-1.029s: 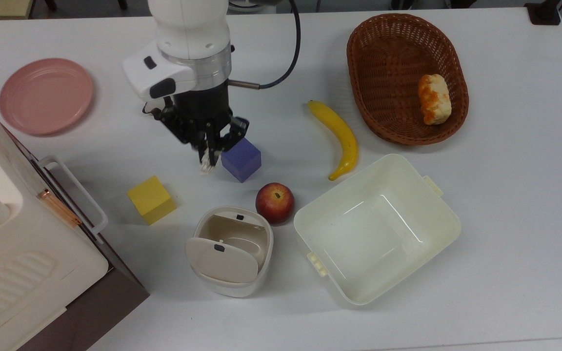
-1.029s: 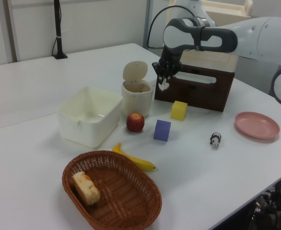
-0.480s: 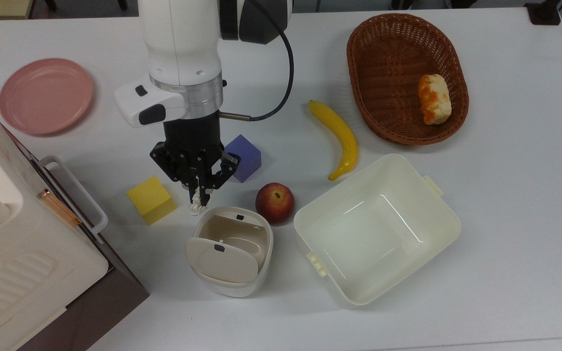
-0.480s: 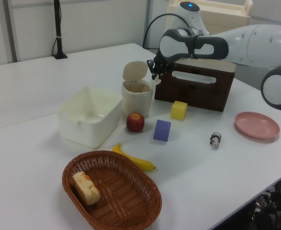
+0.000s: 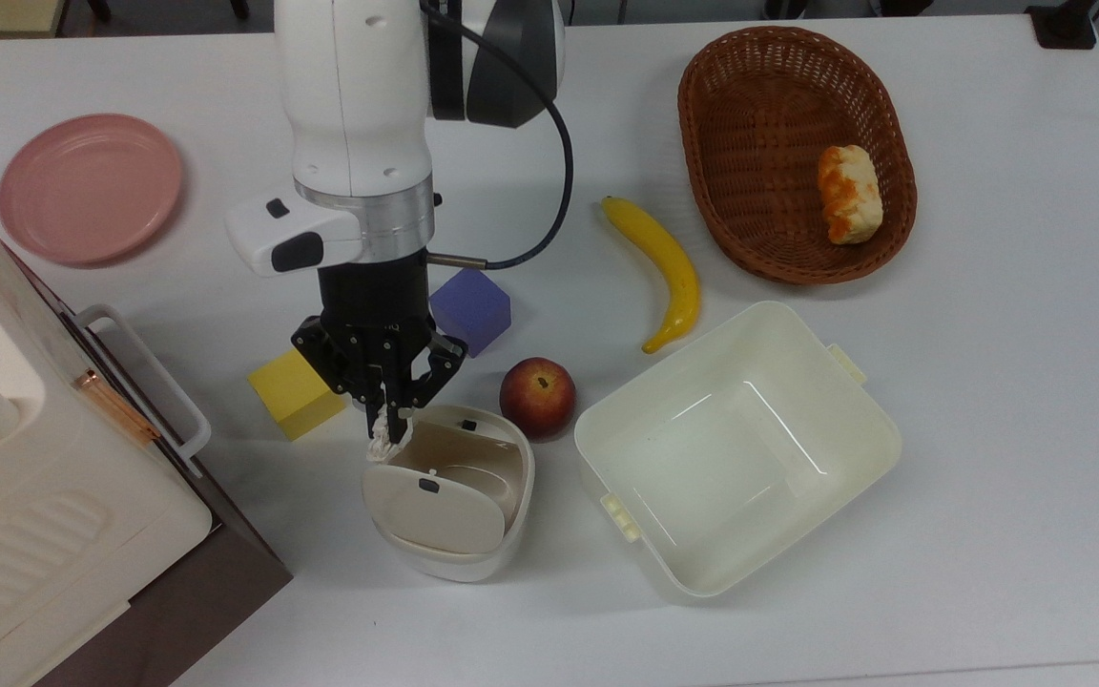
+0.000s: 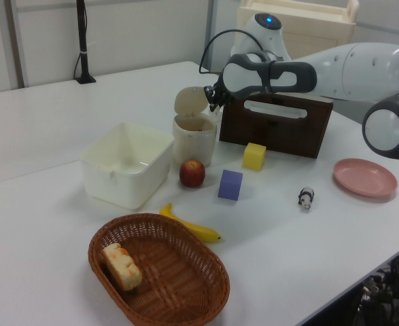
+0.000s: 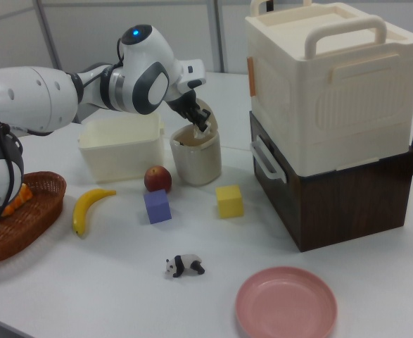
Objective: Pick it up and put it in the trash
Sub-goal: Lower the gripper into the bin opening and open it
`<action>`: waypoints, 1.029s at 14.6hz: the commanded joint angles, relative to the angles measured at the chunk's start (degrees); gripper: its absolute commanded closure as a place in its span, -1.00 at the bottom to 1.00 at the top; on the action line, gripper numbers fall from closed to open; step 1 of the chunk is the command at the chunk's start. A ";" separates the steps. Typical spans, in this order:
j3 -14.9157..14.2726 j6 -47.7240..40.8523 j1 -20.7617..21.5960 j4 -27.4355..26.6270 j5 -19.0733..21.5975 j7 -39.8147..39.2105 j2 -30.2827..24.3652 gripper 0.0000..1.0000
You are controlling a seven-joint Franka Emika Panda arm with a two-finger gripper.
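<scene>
Gripper: the gripper (image 5: 387, 420) is pointed down, and its fingers are closed tight on the paper ball (image 5: 381, 445); nothing else is held.
Paper ball: it is pinched between the fingertips, lifted off the table, and hangs at the rim of the trash bin (image 5: 511, 501), at the top view's left edge of the opening.
Trash bin: its oval lid (image 5: 435, 510) is flipped open, with a small dark tab on it; the opening lies directly under and just beyond the fingertips. In the left view the gripper (image 6: 213, 99) is seen just above the bin (image 6: 194, 146), beside the raised lid.
Apple: the red apple (image 5: 537, 397) stands near the gripper, on the top view's right, touching or almost touching the bin.
Purple cube: the cube (image 5: 473, 307) is partly covered by the gripper body, just on the top view's right of it.
Yellow cube: the cube (image 5: 294, 394) is just beside the gripper on the top view's left.
Square tub: the cream tub (image 5: 879, 425) lies further to the top view's right, past the apple.
Banana: the banana (image 5: 666, 267) is well apart from the gripper, on the top view's right.
Panda figurine: in the right view it (image 7: 184, 265) lies well apart from the gripper (image 7: 200, 121), nearer to the camera.
</scene>
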 commanded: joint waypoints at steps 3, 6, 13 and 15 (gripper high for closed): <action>-0.76 2.27 2.50 2.54 0.20 -0.20 2.49 0.95; -0.76 2.27 3.30 2.36 -0.24 -0.29 2.57 0.96; -0.76 2.27 3.30 2.10 -2.44 -0.38 3.89 0.94; -0.76 2.19 3.30 2.10 -2.26 -0.12 3.80 0.15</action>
